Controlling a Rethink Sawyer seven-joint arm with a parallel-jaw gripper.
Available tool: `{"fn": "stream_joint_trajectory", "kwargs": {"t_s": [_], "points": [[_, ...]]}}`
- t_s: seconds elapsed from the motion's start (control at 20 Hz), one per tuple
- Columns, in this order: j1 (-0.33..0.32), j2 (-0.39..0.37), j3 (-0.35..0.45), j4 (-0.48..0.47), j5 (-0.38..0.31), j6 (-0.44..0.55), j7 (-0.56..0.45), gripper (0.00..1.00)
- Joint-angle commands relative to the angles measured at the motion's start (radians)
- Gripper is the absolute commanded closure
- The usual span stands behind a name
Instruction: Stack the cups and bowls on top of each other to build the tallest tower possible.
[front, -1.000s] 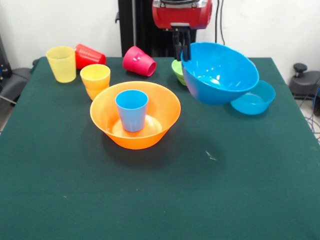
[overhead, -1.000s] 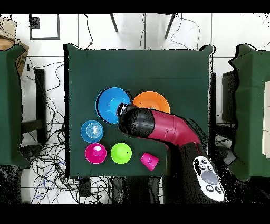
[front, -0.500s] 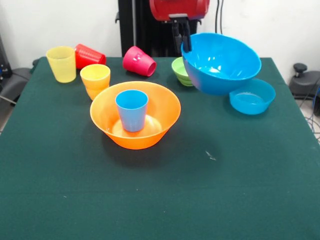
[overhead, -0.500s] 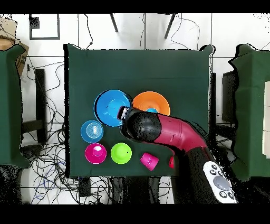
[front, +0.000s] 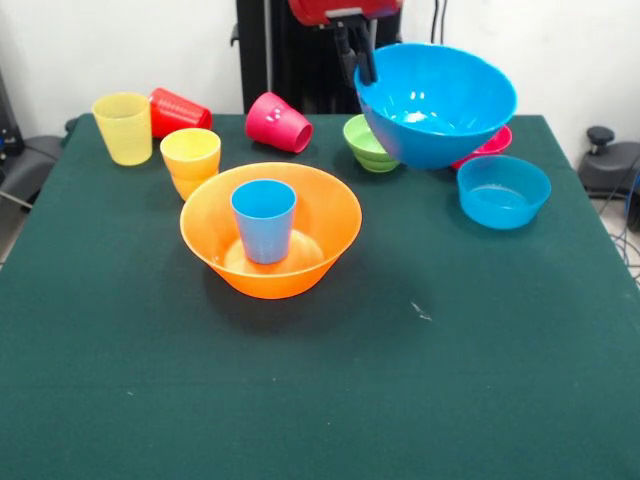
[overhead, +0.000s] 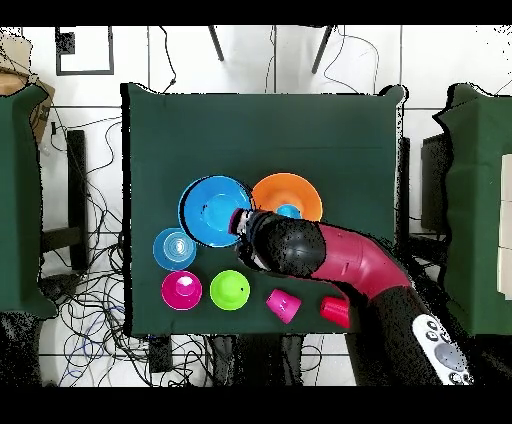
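Blue large bowl (front: 437, 103) hangs rim-pinched in the tool (front: 356, 62), beside the orange bowl (front: 271, 229); tilted, it could slip free

A dark green tabletop (front: 330, 400) fills the front view. Overhead, two more green-covered tables (overhead: 20, 200) (overhead: 485, 200) stand off its left and right edges, and cables (overhead: 95, 300) trail over the white tiled floor (overhead: 270, 60) beyond its corners.
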Motion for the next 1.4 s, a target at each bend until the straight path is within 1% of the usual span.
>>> {"fn": "stream_joint_trajectory", "kwargs": {"t_s": [0.05,0.2,0.5,0.75,1.0,1.2,1.4], "points": [[-0.096,-0.012,0.162,0.082,-0.113,0.132,-0.249,1.00],[-0.142,-0.023,0.201,0.109,-0.132,0.138,-0.253,1.00],[-0.214,-0.017,0.268,0.107,-0.169,0.180,-0.258,1.00],[-0.263,-0.025,0.334,0.129,-0.182,0.176,-0.238,1.00],[-0.274,-0.013,0.368,0.111,-0.196,0.192,-0.209,1.00],[-0.293,-0.015,0.402,0.110,-0.204,0.180,-0.193,1.00],[-0.300,-0.002,0.417,0.098,-0.217,0.184,-0.187,1.00]]}}
